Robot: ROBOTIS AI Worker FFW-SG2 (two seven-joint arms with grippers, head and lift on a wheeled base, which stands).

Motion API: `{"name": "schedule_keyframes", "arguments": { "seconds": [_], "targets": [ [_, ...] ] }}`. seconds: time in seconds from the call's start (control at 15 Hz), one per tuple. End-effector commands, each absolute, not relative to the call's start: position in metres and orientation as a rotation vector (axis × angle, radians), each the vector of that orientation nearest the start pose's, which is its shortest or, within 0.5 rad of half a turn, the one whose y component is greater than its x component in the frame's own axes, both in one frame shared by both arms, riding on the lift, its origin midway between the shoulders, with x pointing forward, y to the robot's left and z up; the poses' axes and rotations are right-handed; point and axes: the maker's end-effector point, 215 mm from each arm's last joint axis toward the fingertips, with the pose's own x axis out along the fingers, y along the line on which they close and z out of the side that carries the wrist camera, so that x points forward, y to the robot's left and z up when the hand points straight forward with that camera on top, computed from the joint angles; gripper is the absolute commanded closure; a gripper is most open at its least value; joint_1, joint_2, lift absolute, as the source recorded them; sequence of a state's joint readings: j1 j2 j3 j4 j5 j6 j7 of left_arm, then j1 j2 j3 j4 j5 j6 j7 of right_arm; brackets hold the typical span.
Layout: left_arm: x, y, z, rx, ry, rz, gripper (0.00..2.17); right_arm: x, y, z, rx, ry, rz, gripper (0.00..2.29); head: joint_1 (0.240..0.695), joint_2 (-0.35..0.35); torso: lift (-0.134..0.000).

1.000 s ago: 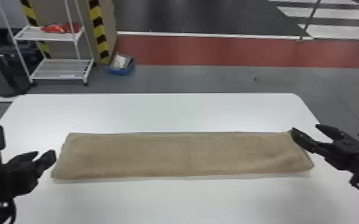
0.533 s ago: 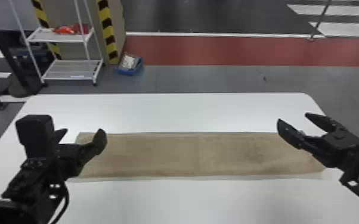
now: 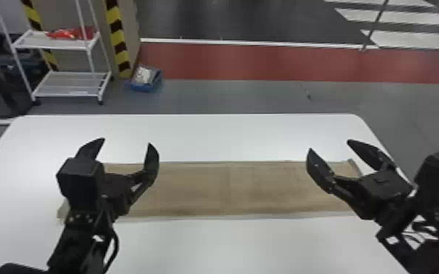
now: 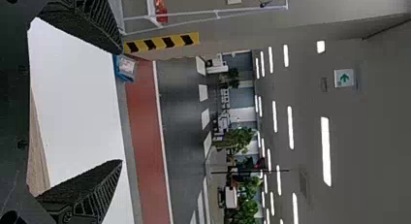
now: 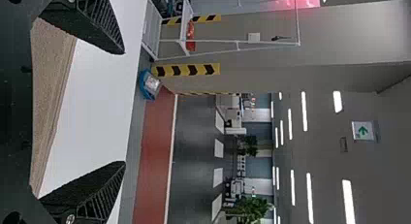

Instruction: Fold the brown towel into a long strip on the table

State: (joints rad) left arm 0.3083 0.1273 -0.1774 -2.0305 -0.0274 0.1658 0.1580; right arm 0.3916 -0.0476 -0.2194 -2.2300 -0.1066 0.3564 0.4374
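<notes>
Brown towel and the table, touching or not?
Touching. The head view shows the brown towel lying flat on the white table, its long near edge resting along the top.

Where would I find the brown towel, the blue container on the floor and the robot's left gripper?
Brown towel (image 3: pixel 229 189): head view, near the middle of its upper face.
Blue container (image 3: pixel 142 87): head view, on its near wall.
Left gripper (image 3: pixel 126 141): head view, midway between its two fingertips.
</notes>
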Motion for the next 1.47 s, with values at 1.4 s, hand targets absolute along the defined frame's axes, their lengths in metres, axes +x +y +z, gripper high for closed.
{"name": "schedule_keyframes", "arguments": {
  "seconds": [1.4],
  "targets": [
    [0.486,0.209,-0.317,0.014,-0.032,-0.021,0.09,0.446,-0.258,-0.301,0.076,-0.020,0.252,0.07,0.695,-0.055,-0.115]
  ]
}}
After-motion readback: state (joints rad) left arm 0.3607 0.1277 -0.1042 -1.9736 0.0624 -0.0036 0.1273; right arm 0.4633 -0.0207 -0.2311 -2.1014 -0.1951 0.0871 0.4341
